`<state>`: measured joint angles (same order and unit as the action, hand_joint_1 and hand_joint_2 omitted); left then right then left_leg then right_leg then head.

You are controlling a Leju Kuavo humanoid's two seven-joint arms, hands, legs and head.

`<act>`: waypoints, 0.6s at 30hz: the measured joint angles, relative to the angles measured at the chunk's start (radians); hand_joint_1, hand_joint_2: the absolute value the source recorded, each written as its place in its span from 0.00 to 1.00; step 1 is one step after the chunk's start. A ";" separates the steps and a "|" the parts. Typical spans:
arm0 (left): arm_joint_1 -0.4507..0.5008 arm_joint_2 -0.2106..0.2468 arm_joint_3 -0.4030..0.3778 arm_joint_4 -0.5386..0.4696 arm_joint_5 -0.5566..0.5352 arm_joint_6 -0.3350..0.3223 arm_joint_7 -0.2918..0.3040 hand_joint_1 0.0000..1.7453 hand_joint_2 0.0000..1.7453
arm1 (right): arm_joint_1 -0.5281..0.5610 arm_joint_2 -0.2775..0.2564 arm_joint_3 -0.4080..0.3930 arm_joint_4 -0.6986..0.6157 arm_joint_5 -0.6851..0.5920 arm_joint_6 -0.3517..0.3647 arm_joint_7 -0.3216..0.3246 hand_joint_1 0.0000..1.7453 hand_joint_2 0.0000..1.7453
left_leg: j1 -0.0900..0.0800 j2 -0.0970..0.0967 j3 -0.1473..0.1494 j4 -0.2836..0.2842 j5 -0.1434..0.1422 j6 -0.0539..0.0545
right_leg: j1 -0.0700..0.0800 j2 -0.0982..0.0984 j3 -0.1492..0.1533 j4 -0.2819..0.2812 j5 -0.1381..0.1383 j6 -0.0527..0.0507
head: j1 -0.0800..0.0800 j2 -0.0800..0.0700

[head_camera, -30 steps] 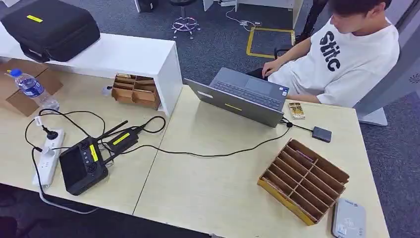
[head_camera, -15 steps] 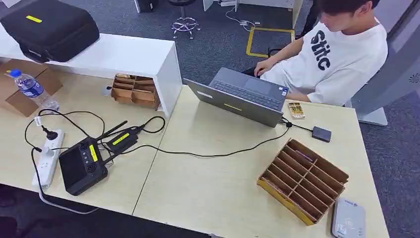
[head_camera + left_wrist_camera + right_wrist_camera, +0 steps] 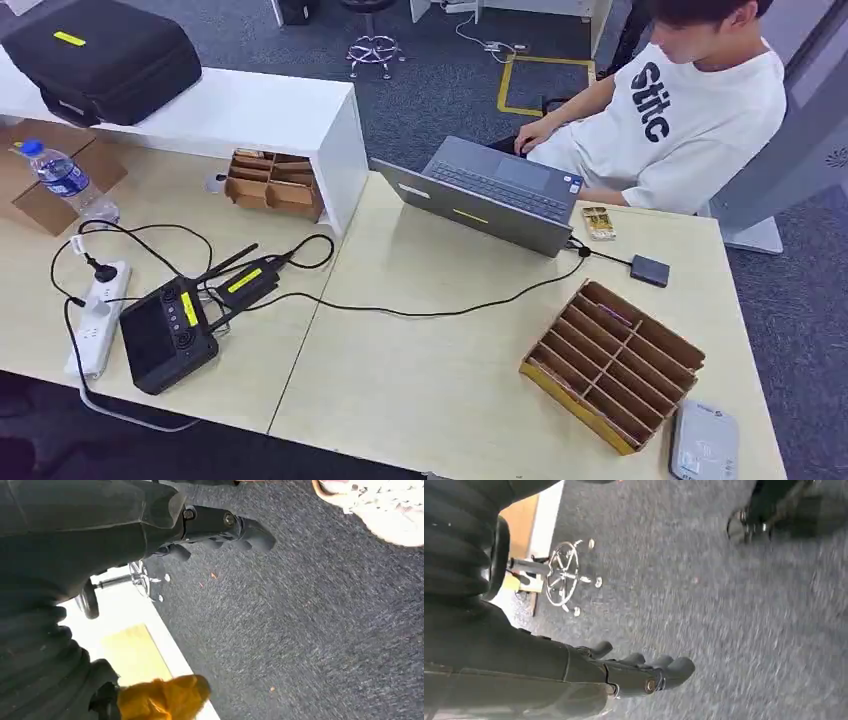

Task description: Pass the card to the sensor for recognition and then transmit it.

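Note:
A small gold-patterned card (image 3: 598, 222) lies flat on the table just right of the laptop (image 3: 490, 192). A grey-white flat reader (image 3: 703, 441) sits at the table's near right corner. A small black box (image 3: 650, 270) on a cable lies near the card. My left hand (image 3: 225, 527) hangs over dark carpet, fingers stretched out, holding nothing. Over the carpet too, my right hand (image 3: 649, 674) hangs with straight fingers and holds nothing.
A cardboard divider tray (image 3: 612, 362) stands between the card and the reader. A person in a white shirt (image 3: 690, 110) sits behind the laptop. A black controller (image 3: 165, 335), a power strip (image 3: 97, 315), cables and a water bottle (image 3: 62, 178) occupy the left table.
The seated person has shifted a little to the left. The things on the table have not moved.

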<state>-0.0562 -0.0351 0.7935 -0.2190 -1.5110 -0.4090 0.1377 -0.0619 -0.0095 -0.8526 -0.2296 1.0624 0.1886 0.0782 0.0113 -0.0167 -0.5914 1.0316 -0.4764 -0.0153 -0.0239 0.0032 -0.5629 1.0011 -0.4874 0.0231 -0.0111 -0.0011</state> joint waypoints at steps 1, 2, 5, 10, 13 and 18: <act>0.000 0.005 0.000 0.000 -0.005 0.001 -0.011 0.00 0.00 | 0.001 0.000 0.007 0.001 0.011 0.016 -0.009 0.00 0.00 | 0.000 0.000 0.000 0.000 0.000 0.000 | 0.000 0.000 0.000 0.000 0.000 0.000 | 0.000 0.000; 0.000 0.008 0.000 0.000 -0.006 0.010 -0.018 0.00 0.00 | 0.001 -0.001 0.013 0.001 0.016 0.020 -0.012 0.00 0.00 | 0.000 0.000 0.000 0.000 0.000 0.000 | 0.000 0.000 0.000 0.000 0.000 0.000 | 0.000 0.000; 0.002 0.011 0.000 0.000 -0.005 0.059 -0.028 0.00 1.00 | 0.004 -0.001 0.013 0.003 0.012 0.019 -0.038 0.00 1.00 | 0.000 0.000 0.000 0.000 0.000 0.000 | 0.000 0.000 0.000 0.000 0.000 0.000 | 0.000 0.000; 0.002 0.015 -0.002 0.000 -0.009 0.042 -0.035 0.00 0.00 | 0.006 -0.001 0.021 0.005 0.039 0.061 -0.037 0.00 1.00 | 0.000 0.000 0.000 0.000 0.000 0.000 | 0.000 0.000 0.000 0.000 0.000 0.000 | 0.000 0.000; 0.002 0.016 -0.006 0.000 -0.010 0.052 -0.039 0.87 1.00 | 0.007 -0.001 0.022 0.008 0.036 0.061 -0.039 0.06 1.00 | 0.000 0.000 0.000 0.000 0.000 0.000 | 0.000 0.000 0.000 0.000 0.000 0.000 | 0.000 0.000; 0.002 0.019 -0.007 0.000 -0.006 0.034 -0.065 0.00 0.00 | 0.008 0.000 0.022 0.008 0.045 0.048 -0.056 1.00 1.00 | 0.000 0.000 0.000 0.000 0.000 0.000 | 0.000 0.000 0.000 0.000 0.000 0.000 | 0.000 0.000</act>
<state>-0.0544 -0.0160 0.7866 -0.2186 -1.5175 -0.3750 0.0728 -0.0537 -0.0099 -0.8309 -0.2216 1.1070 0.2361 0.0225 0.0112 -0.0166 -0.5914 1.0315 -0.4764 -0.0154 -0.0239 0.0032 -0.5627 1.0011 -0.4875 0.0231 -0.0114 -0.0011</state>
